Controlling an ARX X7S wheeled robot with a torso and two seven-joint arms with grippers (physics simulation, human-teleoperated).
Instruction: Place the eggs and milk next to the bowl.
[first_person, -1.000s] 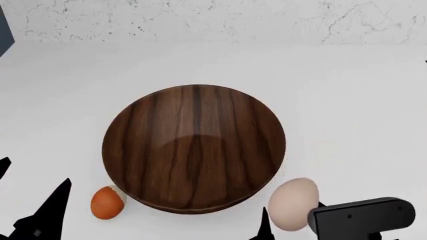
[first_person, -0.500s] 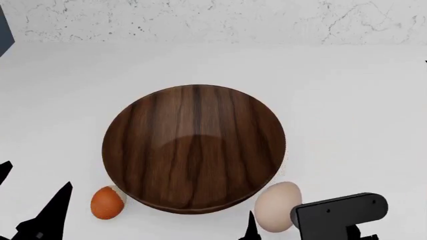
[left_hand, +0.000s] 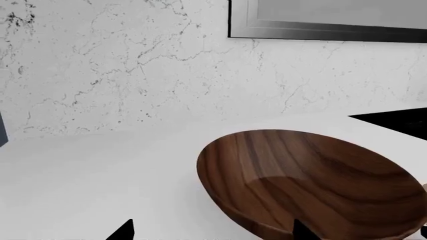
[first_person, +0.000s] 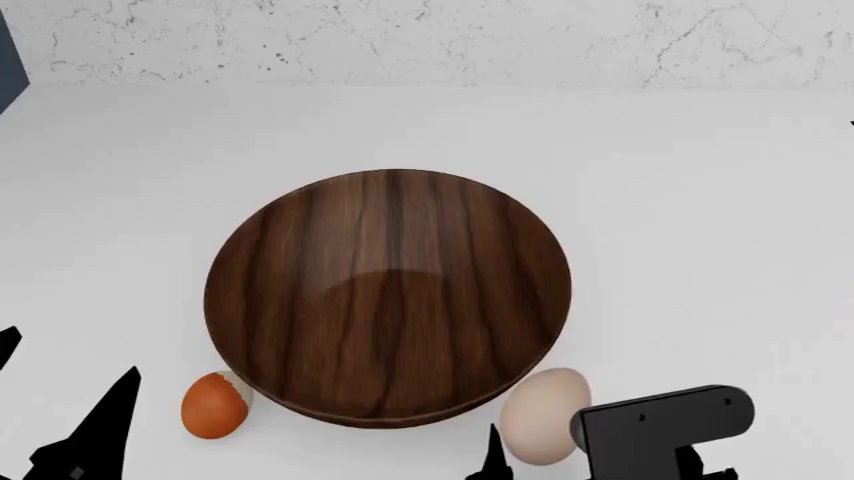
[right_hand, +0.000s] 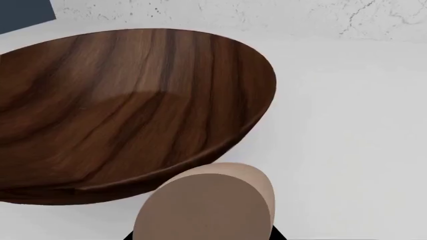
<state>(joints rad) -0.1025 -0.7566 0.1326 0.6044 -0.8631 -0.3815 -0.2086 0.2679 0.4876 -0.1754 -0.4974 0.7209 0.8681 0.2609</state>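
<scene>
Two eggs sit by the near rim of the bowl (first_person: 388, 298) on the white counter (first_person: 707, 220). The pale egg (first_person: 542, 416) sits between the right gripper (first_person: 561, 455)'s dark fingers, just beside the bowl's rim; whether the fingers press it I cannot tell. The orange-brown egg (first_person: 214, 405) lies free, just beside the left gripper (first_person: 60, 420), whose two pointed fingers stand spread apart, holding nothing. No milk carton is in view.
</scene>
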